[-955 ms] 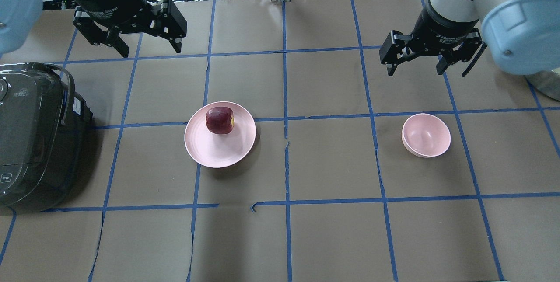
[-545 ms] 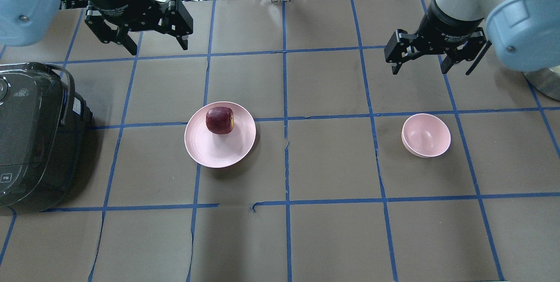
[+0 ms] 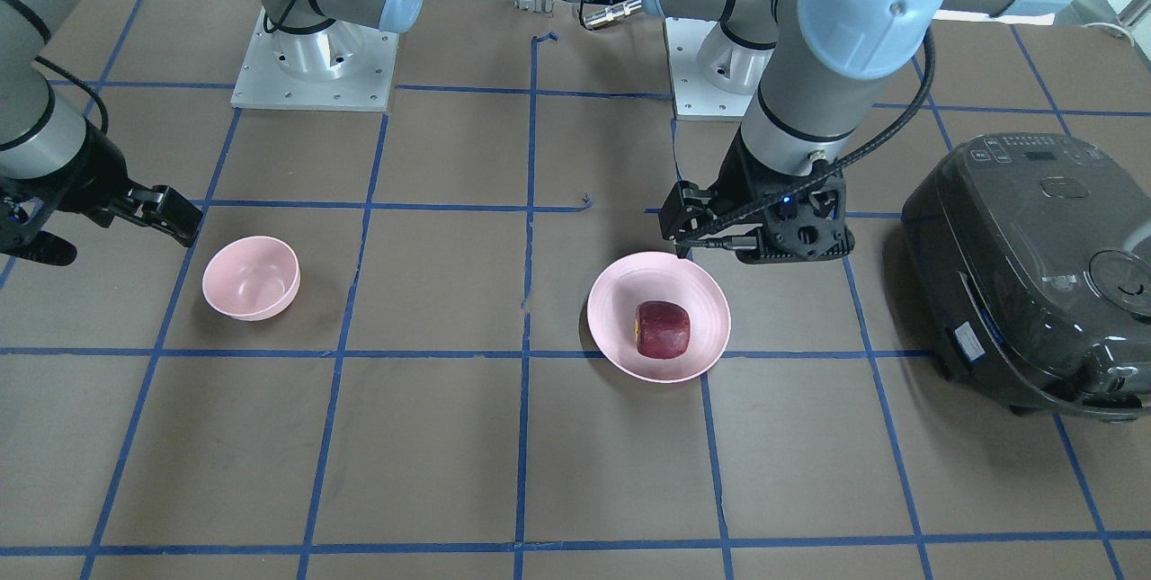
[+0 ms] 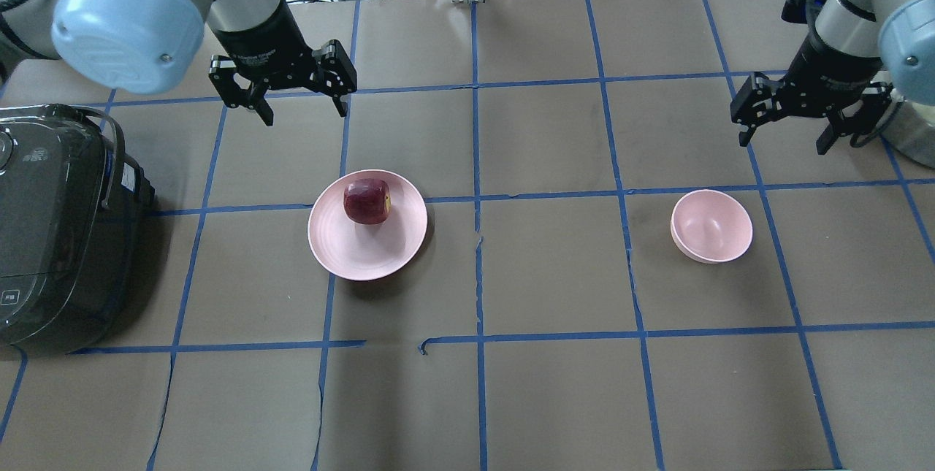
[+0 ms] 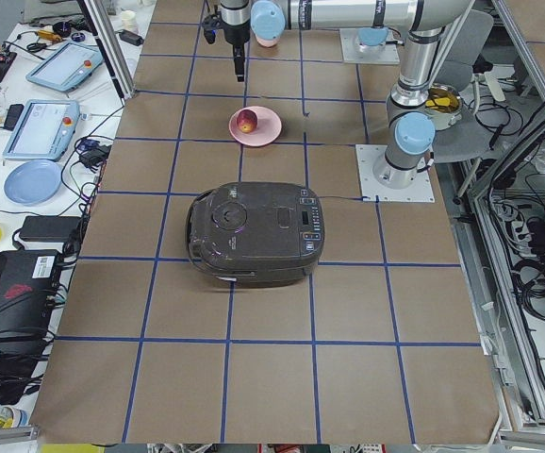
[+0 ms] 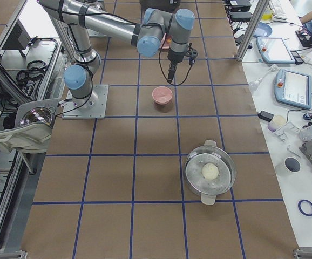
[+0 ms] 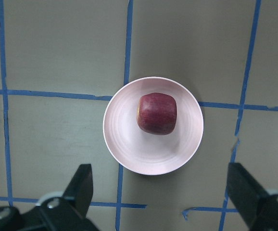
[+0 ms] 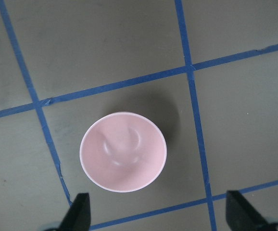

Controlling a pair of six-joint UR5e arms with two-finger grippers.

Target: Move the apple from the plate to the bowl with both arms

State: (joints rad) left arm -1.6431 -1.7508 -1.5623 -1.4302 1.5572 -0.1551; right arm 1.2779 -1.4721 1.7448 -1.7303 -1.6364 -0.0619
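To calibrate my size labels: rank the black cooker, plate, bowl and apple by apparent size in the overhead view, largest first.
1. black cooker, though partly cut off at the edge
2. plate
3. bowl
4. apple
All sit on one table, so nearness barely skews this.

Bright even light, soft shadow beside plate (image 4: 365, 255)

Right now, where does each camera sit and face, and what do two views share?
Overhead: behind, above, looking forward onto the table; left tool, right tool, open.
Front-facing: opposite side, looking back; left arm, right arm.
Exterior left: table's left end, past the cooker; left arm.
Exterior right: table's right end, past the pot; right arm.
Left wrist: straight down on apple, plate; own fingertips.
Right wrist: straight down on bowl; own fingertips.
Shared: overhead and front-facing show plate, bowl, mirrored.
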